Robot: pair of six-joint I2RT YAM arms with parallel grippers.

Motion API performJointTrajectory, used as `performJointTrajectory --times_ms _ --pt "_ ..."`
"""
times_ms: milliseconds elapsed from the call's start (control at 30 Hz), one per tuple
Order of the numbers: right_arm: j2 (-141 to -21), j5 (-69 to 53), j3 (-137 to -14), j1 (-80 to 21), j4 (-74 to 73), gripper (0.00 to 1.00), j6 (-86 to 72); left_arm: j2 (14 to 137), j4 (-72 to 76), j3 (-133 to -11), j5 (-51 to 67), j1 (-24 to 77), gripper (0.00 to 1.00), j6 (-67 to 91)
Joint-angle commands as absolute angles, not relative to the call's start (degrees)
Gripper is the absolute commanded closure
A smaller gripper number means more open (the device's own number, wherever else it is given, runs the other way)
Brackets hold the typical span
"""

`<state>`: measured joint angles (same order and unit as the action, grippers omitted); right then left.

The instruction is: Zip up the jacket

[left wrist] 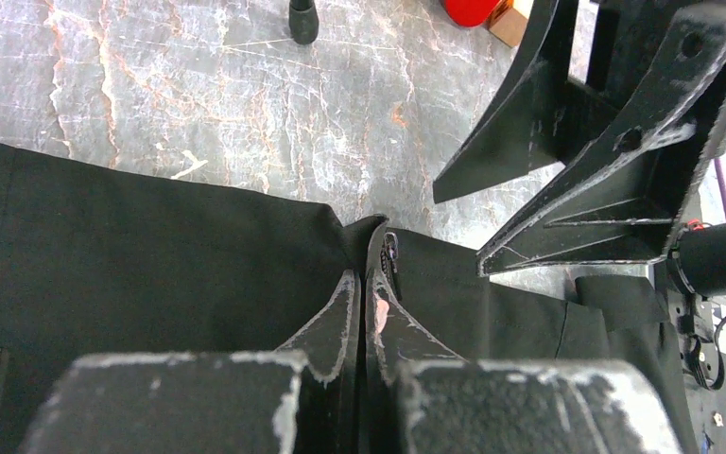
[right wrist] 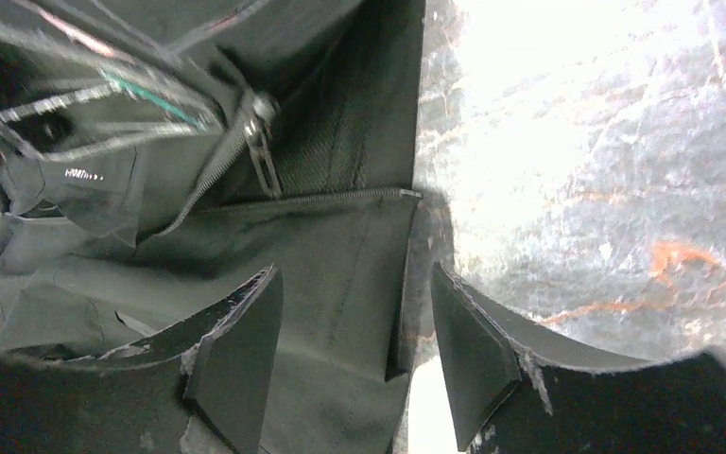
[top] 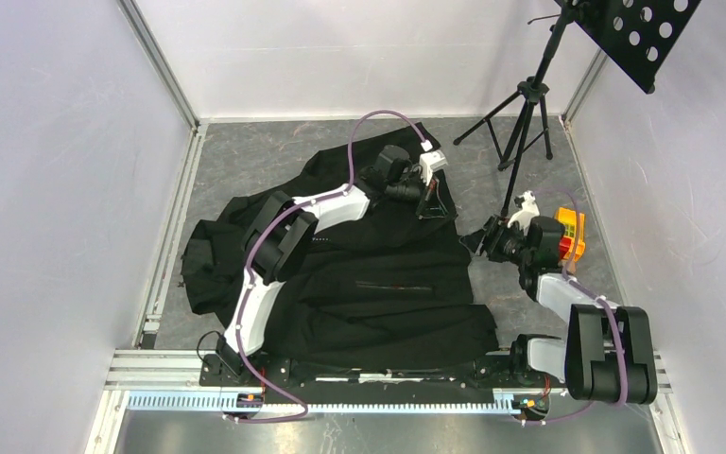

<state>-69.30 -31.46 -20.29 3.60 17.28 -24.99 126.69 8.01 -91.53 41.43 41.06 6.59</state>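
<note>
The black jacket (top: pixel 378 284) lies spread across the grey table. My left gripper (top: pixel 428 197) reaches over it to its far right edge. There it is shut on a raised fold of the jacket (left wrist: pixel 151 255), its fingertips (left wrist: pixel 350 284) pressed together. A zipper slider (left wrist: pixel 391 253) lies just beside them. My right gripper (top: pixel 480 236) is at the jacket's right hem. It is open, and its fingers (right wrist: pixel 246 331) straddle the hem edge of the jacket (right wrist: pixel 340 236) without gripping. Beyond them are a zipper slider and pull (right wrist: pixel 260 142) and an open row of zip teeth (right wrist: pixel 321 197).
A black tripod stand (top: pixel 525 123) with a perforated plate (top: pixel 638 33) stands at the back right. One of its feet (left wrist: pixel 302 21) is near the jacket. An orange and yellow object (top: pixel 572 236) sits beside the right arm. White walls enclose the table.
</note>
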Motion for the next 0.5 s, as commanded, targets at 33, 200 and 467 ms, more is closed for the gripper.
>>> performJointTrajectory --times_ms 33,200,467 --pt "-71.14 -35.1 -11.44 4.63 36.03 0.38 -31.89 125.04 11.16 -92.56 46.84 39.86 0.98 10.05" --pt "-73.45 -35.35 -8.0 4.83 43.28 0.44 -35.44 126.11 11.16 -93.62 48.82 38.87 0.98 11.72" --pt "-80.13 -34.17 -4.57 4.68 59.9 0.61 -45.01 127.0 11.52 -94.24 49.77 38.67 0.98 12.75"
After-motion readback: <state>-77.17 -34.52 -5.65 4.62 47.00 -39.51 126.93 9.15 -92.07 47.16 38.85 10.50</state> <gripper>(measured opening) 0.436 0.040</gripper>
